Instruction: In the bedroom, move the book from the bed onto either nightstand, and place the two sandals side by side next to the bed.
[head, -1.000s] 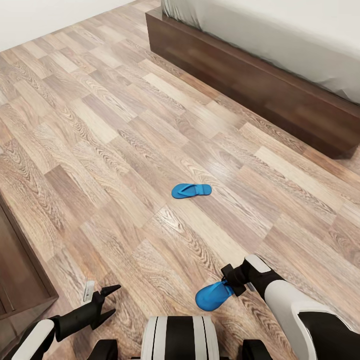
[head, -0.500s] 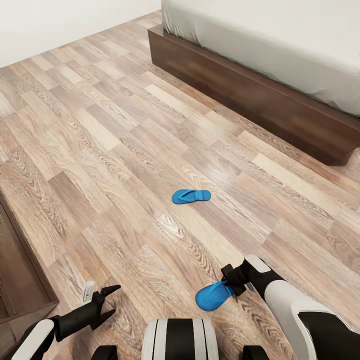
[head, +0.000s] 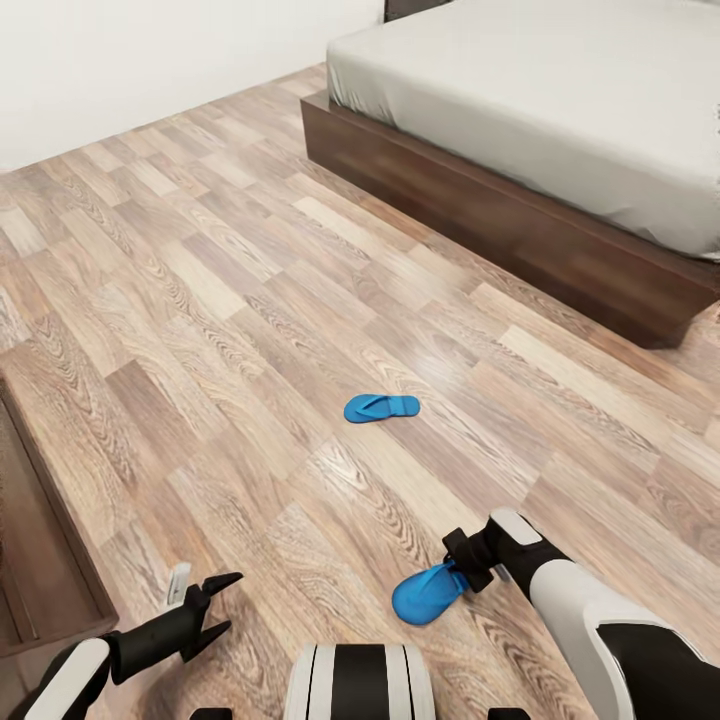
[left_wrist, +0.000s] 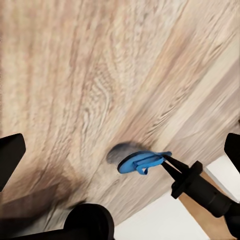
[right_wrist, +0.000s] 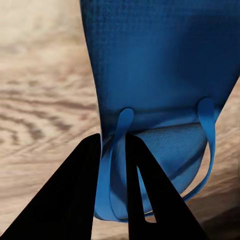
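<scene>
Bright blue flip-flop sandal (head: 428, 593) is clamped by its strap in the right gripper (head: 462, 572) jaws at 5 o'clock, its twin (head: 382, 408) flat on the wood-plank floor (head: 200, 300) centrally, left gripper (head: 215, 605) jaws spread, empty.

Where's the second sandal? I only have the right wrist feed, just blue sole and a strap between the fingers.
Observer: The other sandal lies flat on the wood floor, ahead of the robot.
Operator: Is it by the bed?
Observer: No, the bed is further on, with bare planks between them.
Operator: What's the left gripper doing?
Observer: The left gripper is open and holds nothing.
Operator: Is my sandal off the floor?
Observer: Yes, the held sandal hangs from the right gripper above its shadow.
</scene>
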